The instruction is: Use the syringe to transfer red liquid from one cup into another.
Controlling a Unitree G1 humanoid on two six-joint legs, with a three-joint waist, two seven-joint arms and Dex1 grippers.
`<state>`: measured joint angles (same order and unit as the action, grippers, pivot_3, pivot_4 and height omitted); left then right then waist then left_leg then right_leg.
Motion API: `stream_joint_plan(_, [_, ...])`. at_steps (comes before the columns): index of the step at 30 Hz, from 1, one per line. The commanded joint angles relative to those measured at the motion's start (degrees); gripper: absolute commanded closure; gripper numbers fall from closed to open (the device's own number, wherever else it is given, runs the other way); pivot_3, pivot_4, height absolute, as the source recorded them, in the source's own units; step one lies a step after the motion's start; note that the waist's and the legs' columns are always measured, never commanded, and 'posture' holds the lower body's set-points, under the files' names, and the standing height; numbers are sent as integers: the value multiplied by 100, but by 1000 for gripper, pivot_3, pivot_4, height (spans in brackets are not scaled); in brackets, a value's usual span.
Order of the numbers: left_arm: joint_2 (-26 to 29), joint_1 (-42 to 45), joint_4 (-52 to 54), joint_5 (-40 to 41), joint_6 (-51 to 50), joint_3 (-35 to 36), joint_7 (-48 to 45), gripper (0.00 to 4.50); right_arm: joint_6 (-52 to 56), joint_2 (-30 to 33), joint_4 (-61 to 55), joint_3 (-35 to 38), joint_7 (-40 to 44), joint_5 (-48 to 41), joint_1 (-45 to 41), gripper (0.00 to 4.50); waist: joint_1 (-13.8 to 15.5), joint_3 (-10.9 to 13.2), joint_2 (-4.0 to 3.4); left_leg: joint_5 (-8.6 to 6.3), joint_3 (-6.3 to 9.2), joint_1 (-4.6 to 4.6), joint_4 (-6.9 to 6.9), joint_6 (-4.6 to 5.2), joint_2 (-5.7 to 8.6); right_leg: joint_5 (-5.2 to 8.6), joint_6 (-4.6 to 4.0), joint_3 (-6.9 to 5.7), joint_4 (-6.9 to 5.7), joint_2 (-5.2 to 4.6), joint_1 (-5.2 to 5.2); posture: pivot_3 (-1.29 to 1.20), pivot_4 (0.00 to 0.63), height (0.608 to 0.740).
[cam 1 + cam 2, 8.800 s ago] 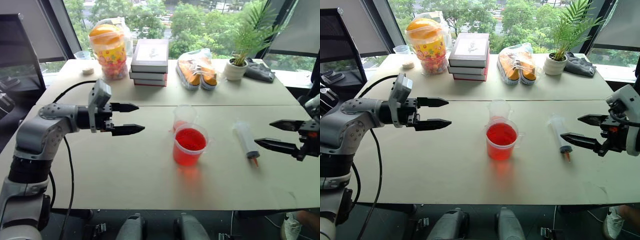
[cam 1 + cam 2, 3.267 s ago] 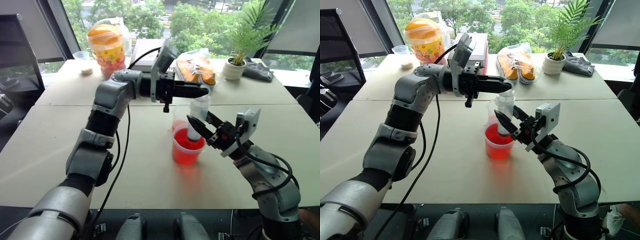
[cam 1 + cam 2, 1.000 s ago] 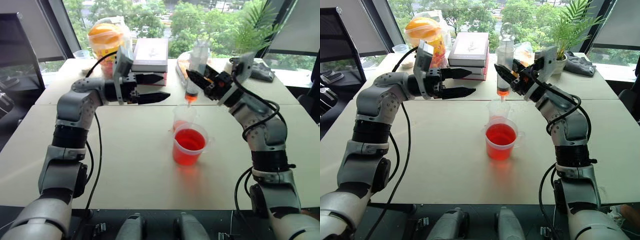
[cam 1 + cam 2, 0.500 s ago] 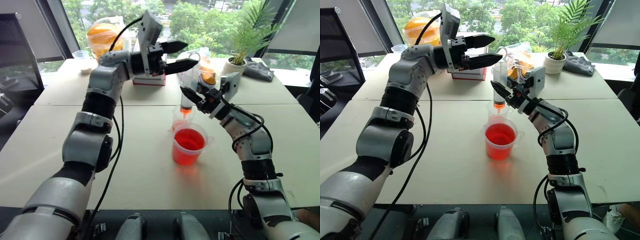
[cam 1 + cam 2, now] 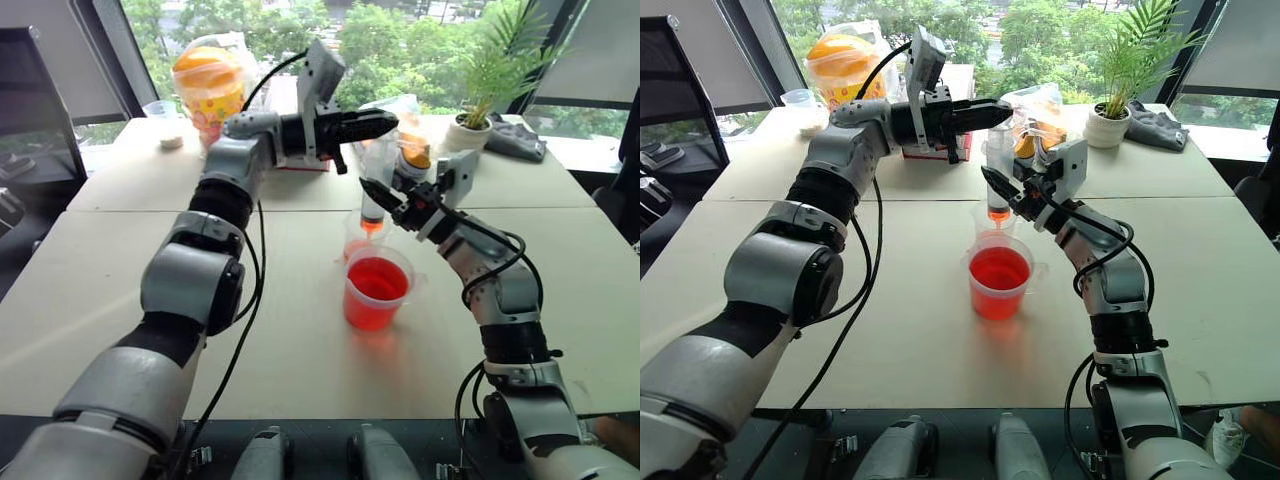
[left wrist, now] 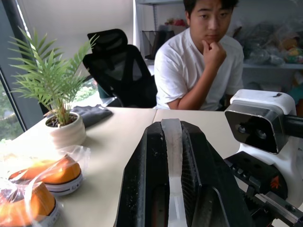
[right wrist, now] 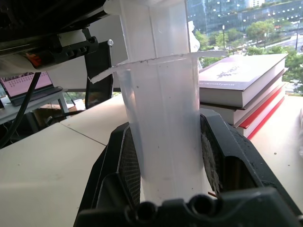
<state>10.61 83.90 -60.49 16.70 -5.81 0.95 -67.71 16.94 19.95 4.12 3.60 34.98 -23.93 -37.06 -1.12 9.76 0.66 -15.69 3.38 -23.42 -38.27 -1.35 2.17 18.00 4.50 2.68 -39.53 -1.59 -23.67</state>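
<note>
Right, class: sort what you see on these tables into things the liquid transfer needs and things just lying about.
Needed: the syringe, upright in the right gripper; left gripper at its plunger; wide cup of red liquid; narrow cup.

Lying about: books, snack jar, bagged shoes, potted plant, grey cloth.

Syringe (image 7: 161, 118): clear, slightly frosted plastic barrel. Wide cup (image 5: 1000, 283): glossy transparent plastic. Table (image 5: 250, 350): matt, smooth beige top. Gripper fingers (image 6: 156, 179): black matt plastic, lightly scuffed. Books (image 7: 246, 90): smooth paper covers. Plant pot (image 6: 66, 135): matt white ceramic-looking.
</note>
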Motion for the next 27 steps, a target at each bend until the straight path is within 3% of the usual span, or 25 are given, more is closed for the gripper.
stream_joint_plan(1, [58, 103, 169, -95, 113, 57, -50, 4441, -115, -14, -343, 52, 85, -65, -123, 3084, -1, 0, 0, 0, 0, 0, 0, 0, 0, 0, 0, 0, 0, 0, 0, 0, 150, 740])
stream_joint_plan(27, [-125, -1114, 1337, -388, -289, -357, -130, 4441, 1063, 359, -1312, 678, -288, -735, -954, 3084, 7, 0, 0, 0, 1, 0, 0, -1, 0, 0, 0, 1, -3, -2, -1, 0, 150, 740])
